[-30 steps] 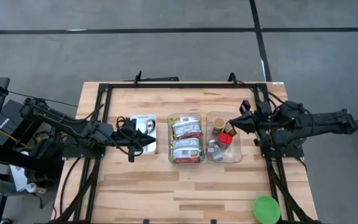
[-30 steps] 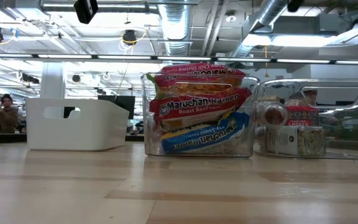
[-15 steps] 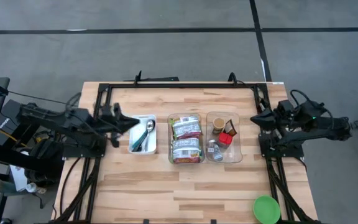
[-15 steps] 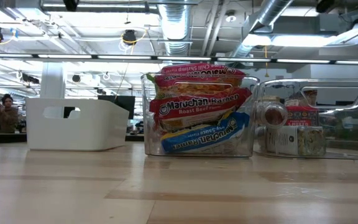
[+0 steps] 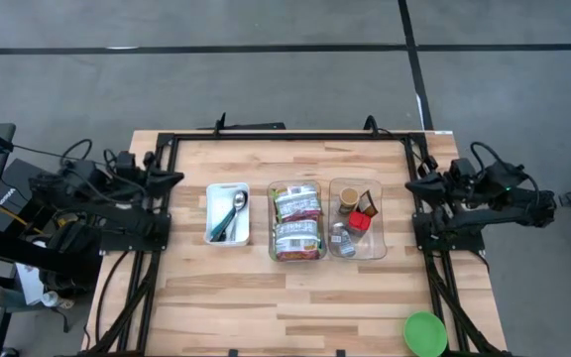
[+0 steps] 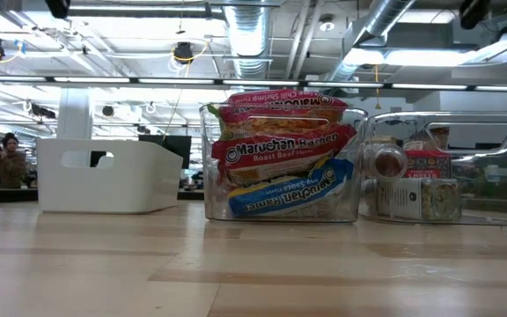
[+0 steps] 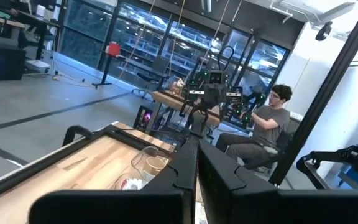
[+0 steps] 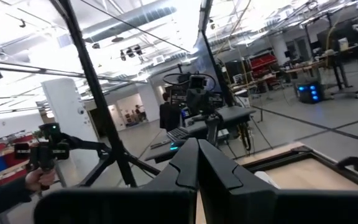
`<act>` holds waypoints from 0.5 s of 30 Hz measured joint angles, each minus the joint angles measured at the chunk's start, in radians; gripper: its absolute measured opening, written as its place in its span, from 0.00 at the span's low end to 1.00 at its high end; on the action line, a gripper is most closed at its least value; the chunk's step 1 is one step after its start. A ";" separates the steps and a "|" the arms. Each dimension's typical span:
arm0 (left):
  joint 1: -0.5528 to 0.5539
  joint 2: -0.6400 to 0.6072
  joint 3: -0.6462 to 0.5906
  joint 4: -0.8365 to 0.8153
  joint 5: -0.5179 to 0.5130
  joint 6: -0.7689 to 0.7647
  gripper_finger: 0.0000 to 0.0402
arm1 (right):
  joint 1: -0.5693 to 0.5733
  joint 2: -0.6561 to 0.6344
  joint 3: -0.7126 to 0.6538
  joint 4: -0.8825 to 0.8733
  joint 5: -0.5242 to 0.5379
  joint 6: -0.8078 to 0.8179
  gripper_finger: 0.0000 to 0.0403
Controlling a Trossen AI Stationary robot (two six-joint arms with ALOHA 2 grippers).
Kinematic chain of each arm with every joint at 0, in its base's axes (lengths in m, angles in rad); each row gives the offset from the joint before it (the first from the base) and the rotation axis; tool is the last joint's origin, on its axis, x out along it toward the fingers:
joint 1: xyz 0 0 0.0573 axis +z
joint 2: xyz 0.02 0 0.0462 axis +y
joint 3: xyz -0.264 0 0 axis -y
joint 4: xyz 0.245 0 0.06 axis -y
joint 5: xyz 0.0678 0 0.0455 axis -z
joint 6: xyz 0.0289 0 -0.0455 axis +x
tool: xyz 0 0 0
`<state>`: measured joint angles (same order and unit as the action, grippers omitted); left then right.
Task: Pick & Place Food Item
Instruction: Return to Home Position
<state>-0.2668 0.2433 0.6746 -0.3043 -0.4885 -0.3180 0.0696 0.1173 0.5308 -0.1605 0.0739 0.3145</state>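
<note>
Several ramen packs (image 5: 296, 220) lie stacked in a clear bin (image 6: 282, 163) at the table's middle. To its right, a second clear bin (image 5: 357, 230) holds small jars and packets (image 6: 412, 180). To its left, a white bin (image 5: 228, 213) holds a spoon and other utensils. My left gripper (image 5: 176, 178) is shut and empty, drawn back over the table's left rail. My right gripper (image 5: 410, 184) is also shut and empty, over the right rail. In each wrist view the fingers (image 7: 197, 146) (image 8: 197, 152) are pressed together and point roughly level across the table.
A green round lid or bowl (image 5: 425, 333) sits at the table's near right corner. A black frame rail (image 5: 285, 139) runs around the table's back and sides. Bare wood (image 5: 285, 297) spreads in front of the bins. A person (image 7: 272, 118) sits beyond the table.
My left gripper has pulled away from above the white bin toward the table's left edge, rising a little and tipping up toward level. My right gripper has drawn back from the right clear bin toward the table's right edge. Both stayed shut; no object moved.
</note>
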 joint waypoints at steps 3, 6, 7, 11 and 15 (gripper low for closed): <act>0.000 -0.039 0.000 -0.031 0.000 0.000 0.02 | 0.000 0.000 0.000 -0.009 0.006 0.000 0.00; 0.000 -0.076 0.000 -0.059 0.000 0.000 0.02 | 0.000 0.000 0.000 -0.008 0.006 -0.007 0.00; 0.000 -0.088 0.000 -0.068 0.001 0.000 0.02 | 0.000 0.000 0.000 -0.008 0.006 -0.007 0.00; 0.000 -0.134 0.000 -0.085 0.001 0.004 0.02 | 0.000 0.000 0.000 -0.009 0.006 -0.008 0.00; 0.000 -0.180 0.000 -0.086 0.002 0.009 0.02 | 0.000 0.000 0.000 -0.016 0.006 -0.008 0.00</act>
<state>-0.2668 0.0633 0.6746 -0.3901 -0.4869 -0.3091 0.0696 0.1173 0.5308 -0.1763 0.0803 0.3062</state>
